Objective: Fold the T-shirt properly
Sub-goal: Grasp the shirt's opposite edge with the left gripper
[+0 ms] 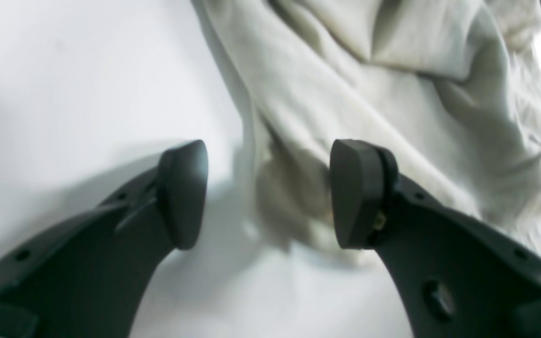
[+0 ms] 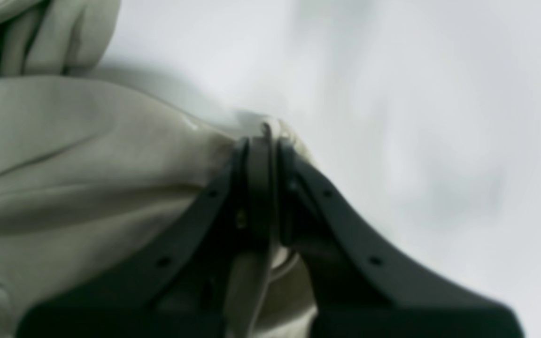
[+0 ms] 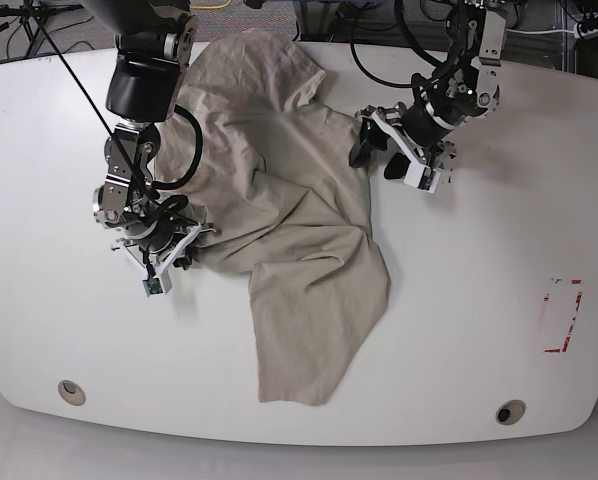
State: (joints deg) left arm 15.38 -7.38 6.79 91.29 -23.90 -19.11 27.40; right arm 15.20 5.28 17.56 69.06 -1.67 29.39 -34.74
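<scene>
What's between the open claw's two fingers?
In the left wrist view, the left gripper has the T-shirt's edge and bare white table between its open fingers.

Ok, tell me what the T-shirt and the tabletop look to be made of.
T-shirt: soft woven or knit cloth, likely cotton, matte beige; it creases and drapes in loose folds.
Tabletop: smooth, hard white surface, possibly laminate or painted board, with a faint sheen; the exact material can't be told.

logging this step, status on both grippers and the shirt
Right gripper shut on wrinkled beige cotton T-shirt. Left gripper open at its edge. Nothing blocking.
</scene>
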